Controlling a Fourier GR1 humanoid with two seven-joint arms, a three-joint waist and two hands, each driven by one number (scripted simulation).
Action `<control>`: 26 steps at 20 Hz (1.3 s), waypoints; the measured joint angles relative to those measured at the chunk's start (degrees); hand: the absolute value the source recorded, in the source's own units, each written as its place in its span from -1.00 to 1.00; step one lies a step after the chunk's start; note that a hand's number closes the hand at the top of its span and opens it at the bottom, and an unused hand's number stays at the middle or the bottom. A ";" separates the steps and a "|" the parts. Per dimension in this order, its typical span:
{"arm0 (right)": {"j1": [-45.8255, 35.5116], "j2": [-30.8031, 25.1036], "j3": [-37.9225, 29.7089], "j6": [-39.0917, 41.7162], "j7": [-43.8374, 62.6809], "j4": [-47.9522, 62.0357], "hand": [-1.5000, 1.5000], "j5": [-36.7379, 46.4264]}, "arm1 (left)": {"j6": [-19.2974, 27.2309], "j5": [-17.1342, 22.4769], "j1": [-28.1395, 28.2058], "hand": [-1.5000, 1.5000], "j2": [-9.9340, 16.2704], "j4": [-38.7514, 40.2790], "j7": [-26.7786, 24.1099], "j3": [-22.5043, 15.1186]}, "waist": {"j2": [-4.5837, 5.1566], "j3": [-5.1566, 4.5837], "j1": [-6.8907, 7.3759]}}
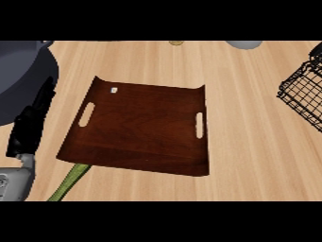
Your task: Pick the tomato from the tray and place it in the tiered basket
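tray (139,127): dark brown woodgrain | tiered basket (315,92): black wire | counter (261,156): light wood

Materials and finishes
Tray (139,127): dark polished wood. Tabletop (247,142): pale matt wood grain. Tiered basket (313,94): black wire. Pan (10,80): dull grey metal.

One dark wooden tray (139,125) is seen, two handle slots counted in it. One black wire basket (315,94) is placed right of the tray. One dark pan (13,85) is seen left of the tray, one green stalk (69,182) below it. Two small items are cut off above the tray.
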 measured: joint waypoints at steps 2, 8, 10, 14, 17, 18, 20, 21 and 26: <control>1.70 -0.72 -1.26 -0.42 -2.33 -0.59 1.00 -1.95 | -0.04 -0.20 1.18 0.00 -0.13 -0.93 0.00 0.04 | -0.02 0.00 0.08; 5.36 -1.16 -4.61 -0.50 -6.58 -1.85 1.00 -7.42 | -0.85 -0.42 1.67 0.00 -0.03 -1.50 0.16 0.93 | 0.00 0.00 0.11; 7.17 -1.04 -6.88 -1.07 -7.66 -2.10 1.00 -10.24 | -0.74 -0.74 1.80 0.00 -0.35 -0.96 -0.46 0.89 | -0.01 0.01 -0.05; 9.60 -0.10 -11.37 -2.54 -6.75 -2.57 -1.00 -15.34 | -0.70 -0.94 1.89 0.00 -0.52 -0.76 -0.89 1.31 | -0.01 0.01 -0.11; 11.24 0.56 -12.68 -4.75 -7.50 -3.48 -1.00 -17.76 | -1.39 -0.82 1.44 0.00 -0.33 -0.24 -0.88 1.96 | 0.03 0.04 -0.01; 12.23 1.00 -13.04 -6.13 -7.89 -4.55 -1.00 -18.48 | -1.57 -0.77 2.13 0.00 -0.35 -0.65 -1.19 2.02 | -0.02 0.02 -0.02; 13.93 1.09 -14.06 -9.05 -9.57 -5.94 -1.00 -20.03 | -1.46 -1.10 2.18 0.00 -0.71 -1.63 -0.24 1.72 | -0.02 0.03 -0.01; 14.27 1.34 -14.20 -10.13 -9.80 -7.14 -1.00 -20.54 | -1.58 -1.11 2.55 0.00 -0.76 -1.48 -0.81 1.81 | -0.04 0.04 -0.05; 16.82 1.25 -14.70 -14.92 -11.15 -13.28 -1.00 -22.43 | -2.05 -1.22 2.79 0.00 -0.70 -2.01 -0.35 2.29 | -0.16 0.00 -0.24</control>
